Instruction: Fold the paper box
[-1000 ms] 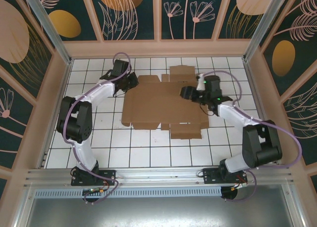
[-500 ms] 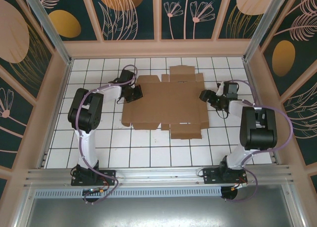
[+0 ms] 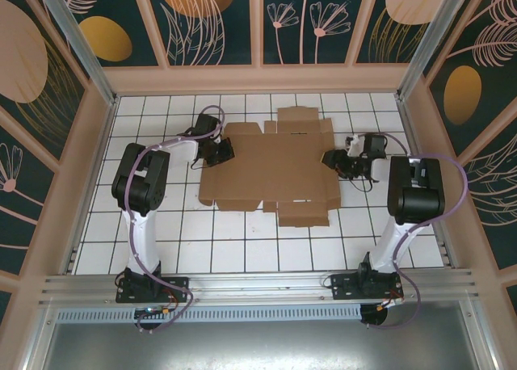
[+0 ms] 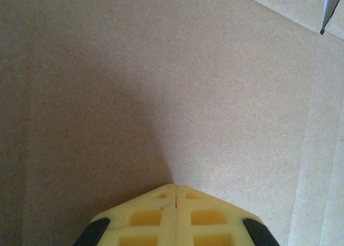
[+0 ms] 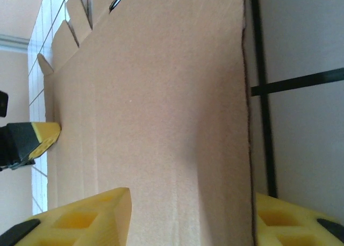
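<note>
The paper box (image 3: 271, 172) lies as a flat brown die-cut sheet on the white tiled floor. My left gripper (image 3: 224, 152) is at the sheet's left edge. In the left wrist view its yellow fingers (image 4: 161, 216) are pressed together, shut, with their tip (image 4: 175, 187) against the paper box (image 4: 177, 85). My right gripper (image 3: 331, 158) is at the sheet's right edge. It is open (image 5: 188, 219): one finger (image 5: 91, 216) is over the paper box (image 5: 161, 106), the other is over the tile beyond the edge. Nothing is gripped.
The white tiled floor (image 3: 242, 249) is walled by a wooden frame (image 3: 97, 168) on three sides. A metal rail (image 3: 258, 285) runs along the near edge by the arm bases. The left gripper's finger (image 5: 40, 136) shows across the sheet in the right wrist view.
The left gripper came down to the sheet's left edge. The right gripper drew back from over the sheet to its right edge, and its jaws narrowed.
</note>
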Available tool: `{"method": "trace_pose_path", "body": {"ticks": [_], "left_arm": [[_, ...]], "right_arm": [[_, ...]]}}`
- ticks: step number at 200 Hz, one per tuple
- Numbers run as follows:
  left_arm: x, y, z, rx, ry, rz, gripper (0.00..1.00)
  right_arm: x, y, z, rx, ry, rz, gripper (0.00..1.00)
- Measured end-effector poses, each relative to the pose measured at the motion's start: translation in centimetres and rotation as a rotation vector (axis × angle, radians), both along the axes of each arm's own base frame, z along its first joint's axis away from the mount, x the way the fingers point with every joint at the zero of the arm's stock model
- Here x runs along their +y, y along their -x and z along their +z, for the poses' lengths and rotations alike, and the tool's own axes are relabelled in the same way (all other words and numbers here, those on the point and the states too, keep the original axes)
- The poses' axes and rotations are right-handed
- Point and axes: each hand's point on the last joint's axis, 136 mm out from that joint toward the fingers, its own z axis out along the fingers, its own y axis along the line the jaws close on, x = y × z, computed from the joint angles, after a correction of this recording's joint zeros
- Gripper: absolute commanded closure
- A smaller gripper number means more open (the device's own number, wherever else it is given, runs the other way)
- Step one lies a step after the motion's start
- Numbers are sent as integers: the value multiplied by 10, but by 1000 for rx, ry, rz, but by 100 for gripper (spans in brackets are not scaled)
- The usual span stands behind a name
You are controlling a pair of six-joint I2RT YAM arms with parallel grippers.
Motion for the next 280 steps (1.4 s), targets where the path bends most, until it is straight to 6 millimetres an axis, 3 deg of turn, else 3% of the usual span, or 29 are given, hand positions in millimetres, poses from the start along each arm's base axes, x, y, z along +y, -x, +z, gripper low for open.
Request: {"method": "trace_pose_path", "body": {"ticks": [44,70,94,117,170,211,244,280], "left_arm": [[0,-3,0,-13,18,-2,100],[3,-6,0,-21,20,6,100],[0,-6,0,-32,37,-1,100],[-3,-6,0,-49,42,-7,100],[-48,16,0,-55,84,-88,100],[-59,24,1,-30,158,-98,100],[-65,31,1,-3,195,-109,100],[-70,38,1,27,228,-114,100]], "right_arm": [[16,3,-1,19,-36,46,66],[17,6,-1,50,-11,26,89],[18,6,20,29,67,19,94],[25,-6,46,4,187,36,99],[29,-15,67,-7,532,58,98],[46,-21,83,-39,738,86,96],[81,-25,101,-91,796,131,90],[137,-32,123,-159,747,164,68]]}}
